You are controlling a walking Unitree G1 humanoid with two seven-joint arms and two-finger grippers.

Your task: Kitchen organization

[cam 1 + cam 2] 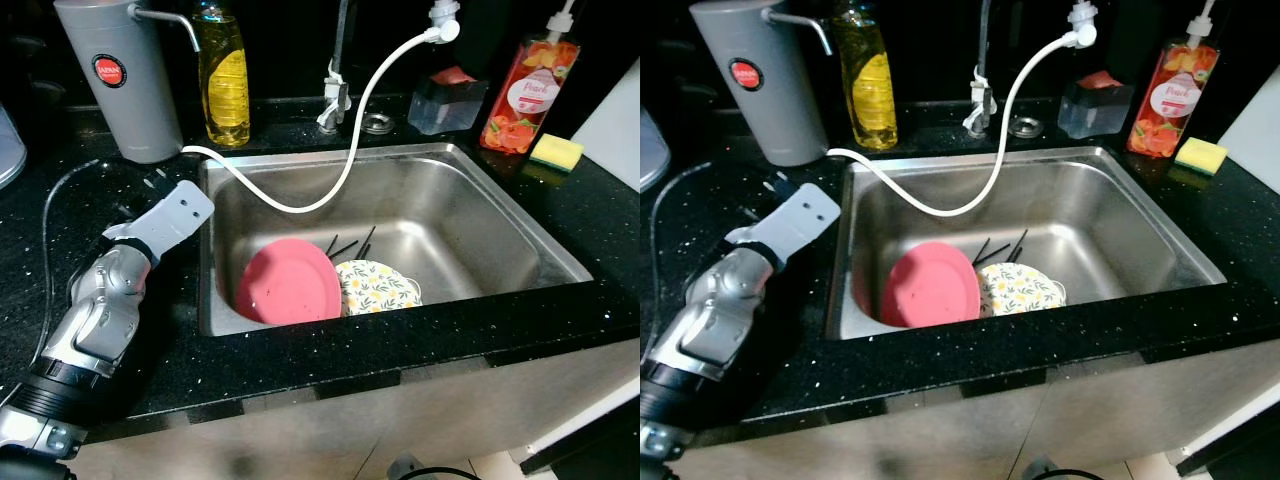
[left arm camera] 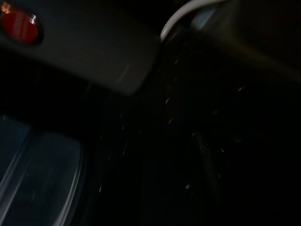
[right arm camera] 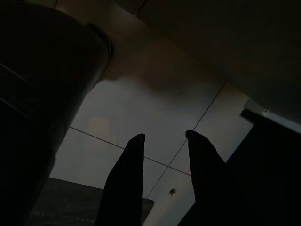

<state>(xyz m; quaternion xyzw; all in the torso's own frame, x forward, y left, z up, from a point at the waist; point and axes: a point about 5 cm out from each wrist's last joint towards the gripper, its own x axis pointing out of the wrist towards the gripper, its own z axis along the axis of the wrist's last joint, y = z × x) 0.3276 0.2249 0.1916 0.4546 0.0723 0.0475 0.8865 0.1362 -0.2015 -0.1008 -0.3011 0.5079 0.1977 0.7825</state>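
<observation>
In the steel sink (image 1: 480,215), leaning on the left wall beside a floral dish (image 1: 375,286): a pink plate (image 1: 290,282), probably rigid, wet-slick, best pinched at its raised rim; left hand's state unclear over the surface (image 1: 60,215), right hand (image 3: 164,141) released, idle.

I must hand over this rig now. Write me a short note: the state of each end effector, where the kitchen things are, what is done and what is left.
Left arm lies over the black counter left of the sink, toward the grey water filter; whether its end effector is open or shut cannot be told.
Right end effector: open, empty, hanging idle above the tiled floor.
In the sink: pink plate leaning at the front left, floral dish touching it on the right, black chopsticks behind them, white hose drooping in.
Behind the sink: yellow oil bottle, peach soap bottle, yellow sponge.
Done: nothing evident.
Left: probably clearing the sink.
</observation>
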